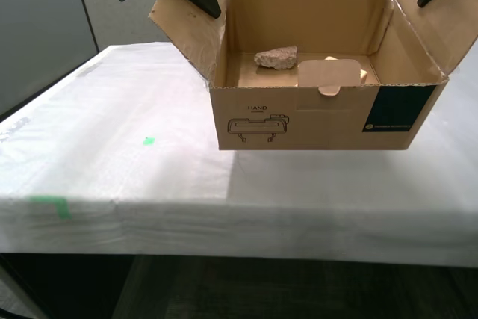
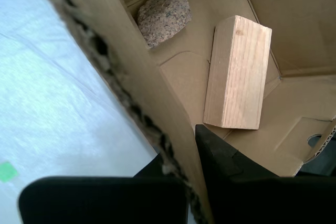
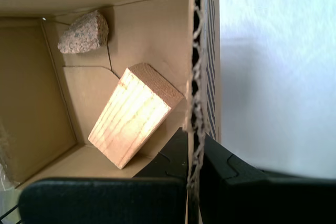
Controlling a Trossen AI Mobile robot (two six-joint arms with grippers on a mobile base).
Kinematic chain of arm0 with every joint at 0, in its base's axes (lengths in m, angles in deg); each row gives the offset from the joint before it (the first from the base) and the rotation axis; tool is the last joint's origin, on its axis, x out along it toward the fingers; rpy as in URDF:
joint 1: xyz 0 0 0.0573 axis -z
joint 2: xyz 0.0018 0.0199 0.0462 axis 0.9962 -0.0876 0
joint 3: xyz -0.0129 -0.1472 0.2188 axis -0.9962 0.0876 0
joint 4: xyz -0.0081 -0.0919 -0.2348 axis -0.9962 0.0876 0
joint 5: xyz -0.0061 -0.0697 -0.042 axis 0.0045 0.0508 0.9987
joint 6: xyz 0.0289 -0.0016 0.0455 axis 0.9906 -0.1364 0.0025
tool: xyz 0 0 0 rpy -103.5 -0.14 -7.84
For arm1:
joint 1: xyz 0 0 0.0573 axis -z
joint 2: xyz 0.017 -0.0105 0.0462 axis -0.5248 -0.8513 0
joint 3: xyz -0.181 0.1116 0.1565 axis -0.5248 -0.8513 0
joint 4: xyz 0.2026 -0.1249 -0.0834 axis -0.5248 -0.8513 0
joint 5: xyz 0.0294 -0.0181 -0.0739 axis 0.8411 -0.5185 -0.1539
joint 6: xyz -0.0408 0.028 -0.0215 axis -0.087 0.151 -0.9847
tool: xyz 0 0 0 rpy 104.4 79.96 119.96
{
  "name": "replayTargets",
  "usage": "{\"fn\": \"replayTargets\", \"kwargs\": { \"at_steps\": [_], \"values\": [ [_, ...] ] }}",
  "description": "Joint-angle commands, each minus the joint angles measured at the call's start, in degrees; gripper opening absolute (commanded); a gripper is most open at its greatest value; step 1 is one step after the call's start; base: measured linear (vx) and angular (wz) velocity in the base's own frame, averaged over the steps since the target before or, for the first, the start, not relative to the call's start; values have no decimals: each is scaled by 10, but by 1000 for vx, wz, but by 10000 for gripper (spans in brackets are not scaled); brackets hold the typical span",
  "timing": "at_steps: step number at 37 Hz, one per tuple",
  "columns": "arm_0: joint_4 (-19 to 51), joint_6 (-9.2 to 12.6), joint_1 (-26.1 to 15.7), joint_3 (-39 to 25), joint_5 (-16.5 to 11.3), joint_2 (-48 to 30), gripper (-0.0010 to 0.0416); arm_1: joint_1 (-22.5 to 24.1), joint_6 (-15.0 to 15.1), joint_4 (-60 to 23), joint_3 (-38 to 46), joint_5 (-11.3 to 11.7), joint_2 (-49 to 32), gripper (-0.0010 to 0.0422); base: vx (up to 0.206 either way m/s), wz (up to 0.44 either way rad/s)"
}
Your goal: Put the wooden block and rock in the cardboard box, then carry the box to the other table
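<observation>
white cloth on the other table (image 1: 112, 162) fills the near part of the exterior view, its front edge running straight across with a green tape strip (image 1: 51, 205) near the exterior view's left and a small green mark (image 1: 149, 140) further in. the cardboard box (image 1: 314, 121) is the biggest thing on show, and from the shadow under it i judge it hangs just above the cloth, though the view is too flat to be sure. it is stiff but thin-walled and light for its size; the load inside will shift if it tips. my hold is on the two side flaps: my second gripper (image 2: 191, 177) has its jaws clamped on one torn flap edge, my first gripper (image 3: 194, 169) is clamped on the other flap the same way. flaps are the weak point and could fold or tear, so level and slow suits best.

open cloth spreads wide toward the exterior view's left, with room in front of the box too, so setting down well back from the front edge looks easy.

inside, the wooden block (image 2: 239, 72) lies on the box floor, hard and fairly heavy, likely to slide. the rock (image 2: 164, 15) sits apart from it near a corner, rough and unlikely to roll far.
</observation>
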Motion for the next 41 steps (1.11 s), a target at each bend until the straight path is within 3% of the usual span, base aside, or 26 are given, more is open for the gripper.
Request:
{"fn": "replayTargets", "kwargs": {
  "at_steps": [1, 11, 20, 24, 29, 41],
  "values": [
    [-5, 2, 0, -1, 2, 0, -1, 2, 5, 0, 5, -9, -2, -1, 124, 14],
    [-4, -28, -1, -1, 4, 1, -1, 15, -2, -5, 38, -10, -43, -1, 84, -22],
    [-5, -31, -1, -1, 24, 1, -1, 22, 5, -10, 99, -16, -130, -1, 19, -135],
    [-7, -33, -1, -1, 30, 1, -1, 22, 6, -7, 114, -16, -133, -1, 17, -182],
    [-10, -47, 7, -9, 82, 1, -1, 14, 8, -4, 132, -13, -133, -1, 25, -154],
    [-52, -48, 28, -33, 83, -32, -1, -12, 41, 4, 143, -13, -133, -1, 27, -57]
  ]
}}
